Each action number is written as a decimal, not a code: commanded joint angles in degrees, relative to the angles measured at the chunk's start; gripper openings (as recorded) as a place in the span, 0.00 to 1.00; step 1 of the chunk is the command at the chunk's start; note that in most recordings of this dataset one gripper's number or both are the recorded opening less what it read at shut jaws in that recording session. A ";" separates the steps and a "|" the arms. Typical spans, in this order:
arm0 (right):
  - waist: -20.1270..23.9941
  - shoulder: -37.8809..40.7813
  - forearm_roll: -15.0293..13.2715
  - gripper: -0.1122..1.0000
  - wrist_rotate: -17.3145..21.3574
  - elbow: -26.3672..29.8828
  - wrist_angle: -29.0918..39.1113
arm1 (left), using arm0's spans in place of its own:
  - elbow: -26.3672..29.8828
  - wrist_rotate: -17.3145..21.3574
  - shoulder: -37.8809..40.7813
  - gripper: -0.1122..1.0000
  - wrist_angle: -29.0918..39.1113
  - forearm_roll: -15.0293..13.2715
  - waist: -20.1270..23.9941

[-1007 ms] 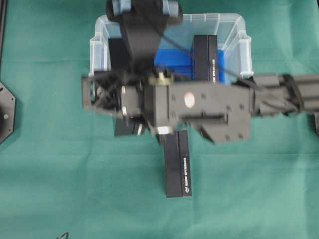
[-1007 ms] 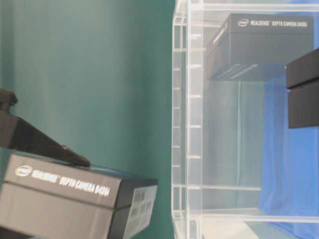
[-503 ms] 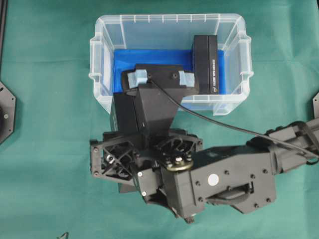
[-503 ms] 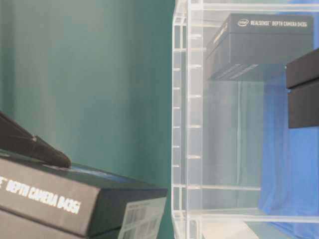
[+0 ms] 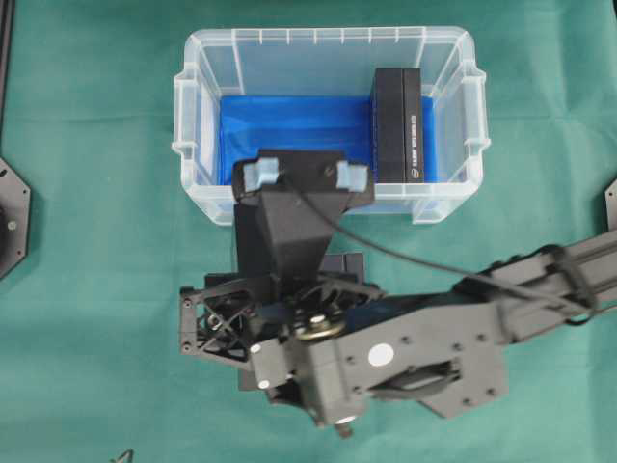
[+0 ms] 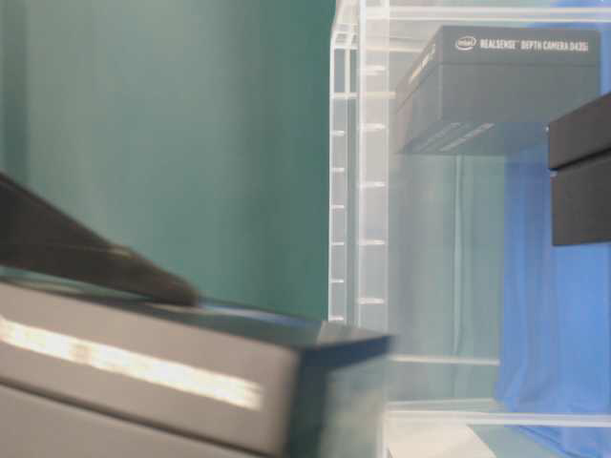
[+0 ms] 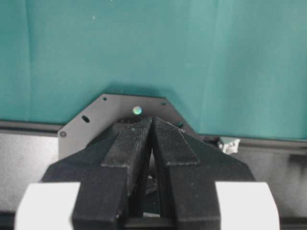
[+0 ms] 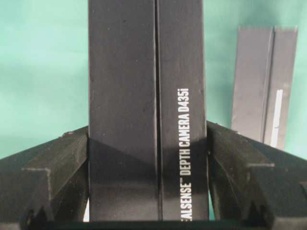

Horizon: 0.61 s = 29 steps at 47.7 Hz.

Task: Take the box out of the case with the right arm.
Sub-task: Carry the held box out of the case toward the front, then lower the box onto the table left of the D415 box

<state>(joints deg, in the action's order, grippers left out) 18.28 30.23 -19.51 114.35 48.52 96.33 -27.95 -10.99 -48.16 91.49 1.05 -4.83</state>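
Nearest the viewer in the overhead view, the right arm [image 5: 453,338] reaches in from the right over the green cloth [image 5: 87,289], its wrist bent down. The right gripper [image 8: 147,139] pinches a black box [image 8: 147,105] across its width, one finger [image 8: 53,172] on each long side, with the white lettering "DEPTH CAMERA D435i" readable on its top. The jaws stand wide only because the box is wide; both fingers press flat against it. From table level the same box [image 6: 191,382] is blurred and sits low, with a dark finger [image 6: 86,262] lying over its top edge, to the left of the case wall and outside it. So the task's box appears to be already out of the case and over the cloth, near the front wall; whether it touches the cloth cannot be told.

Just beyond it in the right wrist view, a second black box [image 8: 264,103] stands on its edge on the cloth, apart from the held one.

Further away stands the case [image 5: 193,125], a clear plastic bin with a blue sheet [image 5: 289,121] on its floor. One more black box [image 5: 398,123] remains inside, against the right side.

The left gripper [image 7: 152,139] is parked over its base plate [image 7: 96,117], finger pads [image 7: 129,143] pressed together and holding nothing.
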 commanded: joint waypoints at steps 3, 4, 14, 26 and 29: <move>0.09 -0.35 0.53 0.72 1.49 -0.53 -1.05 | 0.62 0.00 0.18 0.10 -0.18 0.18 -0.09; 0.09 -0.09 0.88 0.72 1.76 -0.79 -1.23 | 0.62 -0.09 0.26 0.10 -0.18 0.18 -0.09; -0.44 2.11 4.22 0.72 3.34 -5.89 -7.21 | 0.62 0.00 0.26 0.10 -0.18 0.18 -0.09; -0.70 3.43 5.27 0.72 7.12 -11.78 -15.38 | 0.53 0.00 0.18 0.10 -0.18 0.18 -0.09; -0.70 3.87 5.89 0.72 7.47 -12.92 -16.61 | 0.53 0.00 0.26 0.10 -0.18 0.09 -0.09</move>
<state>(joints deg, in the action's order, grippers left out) 17.67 35.42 -14.15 121.73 35.86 81.30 -28.04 -10.99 -48.16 91.49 1.05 -4.83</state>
